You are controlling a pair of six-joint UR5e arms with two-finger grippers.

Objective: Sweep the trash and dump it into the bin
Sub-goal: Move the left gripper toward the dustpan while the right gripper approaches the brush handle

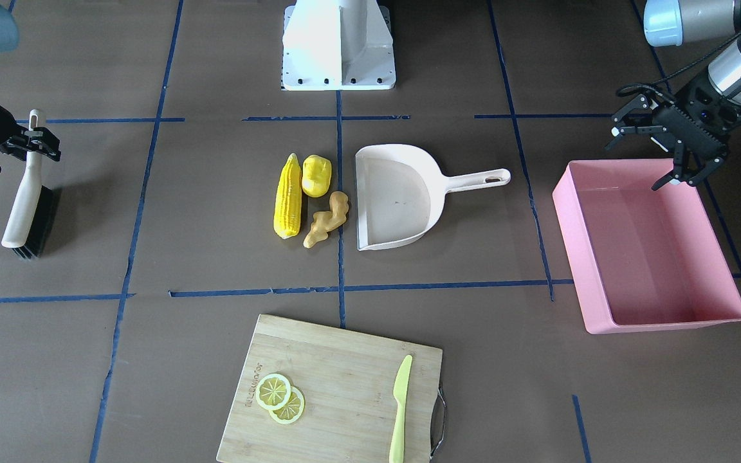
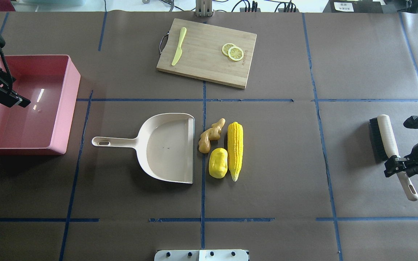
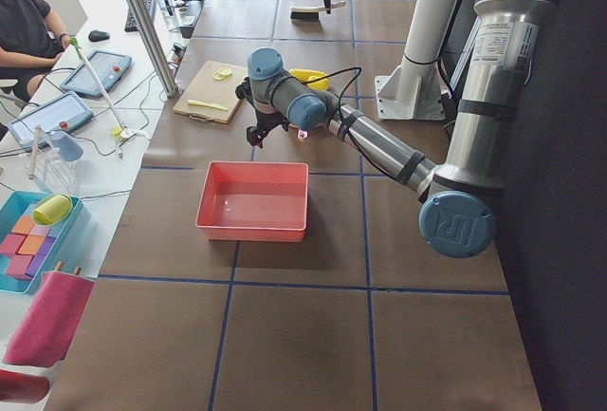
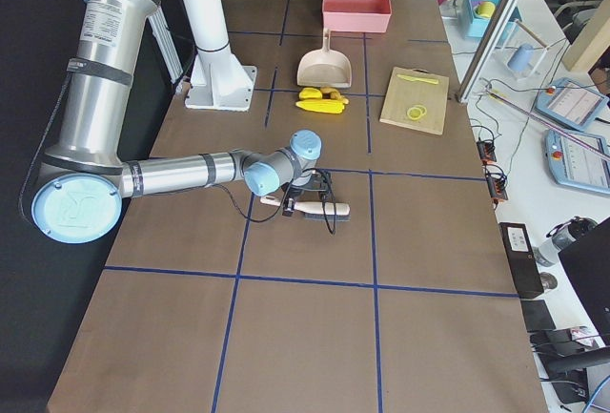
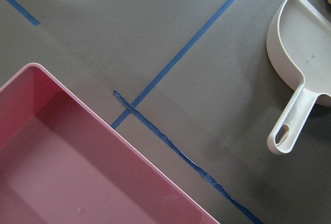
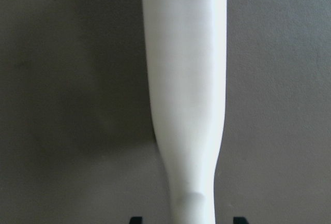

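The corn cob (image 1: 287, 196), the yellow lump (image 1: 316, 175) and the ginger root (image 1: 327, 220) lie together on the table beside the open mouth of the cream dustpan (image 1: 393, 196). The pink bin (image 1: 567, 212) is empty. My left gripper (image 1: 650, 151) is open and empty, above the bin's corner nearest the robot. My right gripper (image 1: 33, 143) straddles the cream handle of a black-bristled brush (image 1: 23, 206) that lies on the table. In the right wrist view, gaps show between the handle (image 6: 186, 105) and both fingertips, so it is open.
A wooden cutting board (image 1: 338, 386) on the operators' side holds two lemon slices (image 1: 280, 397) and a lime-green knife (image 1: 399, 411). The robot's white base (image 1: 338, 45) stands behind the dustpan. Blue tape lines cross the brown table.
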